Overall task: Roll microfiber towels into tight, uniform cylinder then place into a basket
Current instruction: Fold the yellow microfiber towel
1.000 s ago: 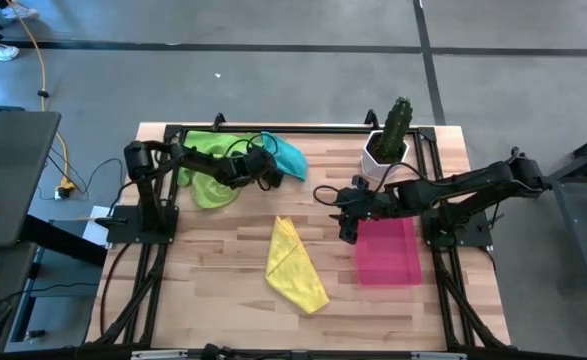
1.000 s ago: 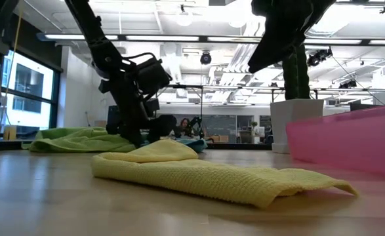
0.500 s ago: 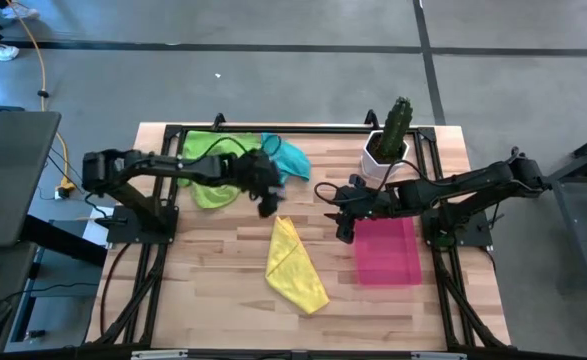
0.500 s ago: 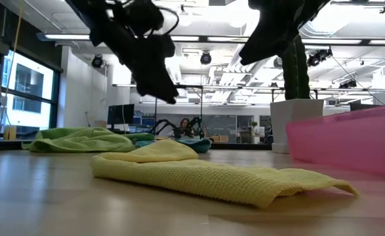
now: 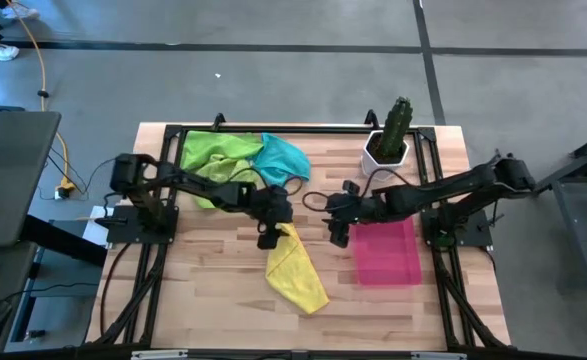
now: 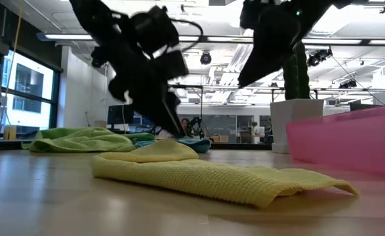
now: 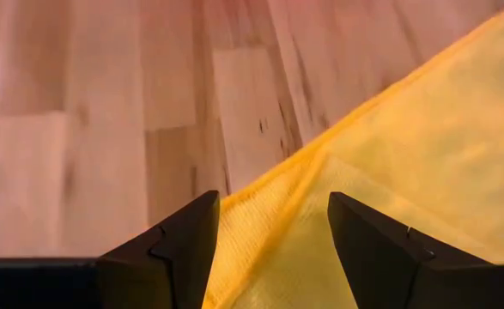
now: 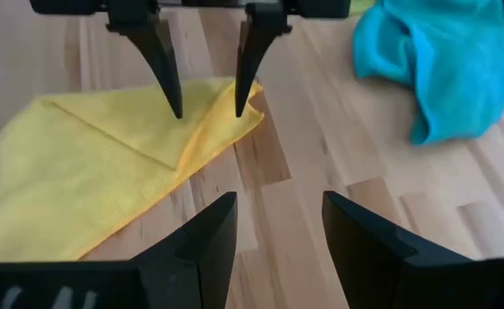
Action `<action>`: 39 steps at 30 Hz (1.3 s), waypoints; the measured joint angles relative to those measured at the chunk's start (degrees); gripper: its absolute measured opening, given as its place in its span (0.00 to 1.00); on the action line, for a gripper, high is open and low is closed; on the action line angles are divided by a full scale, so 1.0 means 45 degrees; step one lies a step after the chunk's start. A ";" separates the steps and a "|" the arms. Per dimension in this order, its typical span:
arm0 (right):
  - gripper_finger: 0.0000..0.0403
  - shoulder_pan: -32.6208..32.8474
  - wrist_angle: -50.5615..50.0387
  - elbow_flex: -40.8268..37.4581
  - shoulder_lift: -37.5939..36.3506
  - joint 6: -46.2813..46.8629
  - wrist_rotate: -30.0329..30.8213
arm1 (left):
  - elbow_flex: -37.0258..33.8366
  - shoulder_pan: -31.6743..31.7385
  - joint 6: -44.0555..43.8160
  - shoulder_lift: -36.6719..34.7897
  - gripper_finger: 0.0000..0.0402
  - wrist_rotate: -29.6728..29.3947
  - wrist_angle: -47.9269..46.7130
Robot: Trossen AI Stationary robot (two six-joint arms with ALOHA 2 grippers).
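Yellow microfiber towel (image 5: 295, 264), folded into a long loose strip, lies flat near the middle of the light wooden slatted surface (image 5: 208, 285), running from the centre toward the front edge. The left gripper (image 5: 270, 236) hangs over the strip's far corner, its fingers (image 7: 161, 249) apart with the folded corner between them and their tips just above the cloth; I cannot tell whether they touch it. The right gripper (image 5: 337, 232) hovers over bare wood just beside that same corner, between the towel and the shallow translucent pink-red plastic basket (image 5: 388, 253), its fingers (image 8: 191, 245) also spread and holding nothing. The basket sits toward the right edge of the surface. Two lime green microfiber towels (image 5: 211, 160) lie crumpled together near the far edge on the left, with a bunched teal microfiber towel (image 5: 284, 157) touching them. A white pot with a green cactus (image 5: 391, 135) stands near the far right corner.
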 joint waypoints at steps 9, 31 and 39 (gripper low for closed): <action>0.41 0.0000 0.0314 0.0000 0.1014 0.0004 -0.0573 | 0.0000 -0.0049 -0.0209 0.0785 0.52 0.0769 -0.0384; 0.41 -0.0005 0.0964 0.0005 0.1009 -0.0447 -0.0624 | 0.0019 -0.1340 -0.0539 -0.0339 0.32 0.1011 -0.1493; 0.41 -0.0005 0.1013 0.0005 0.1009 -0.0442 -0.0619 | 0.0019 -0.1496 -0.0891 -0.0355 0.17 0.0471 -0.2125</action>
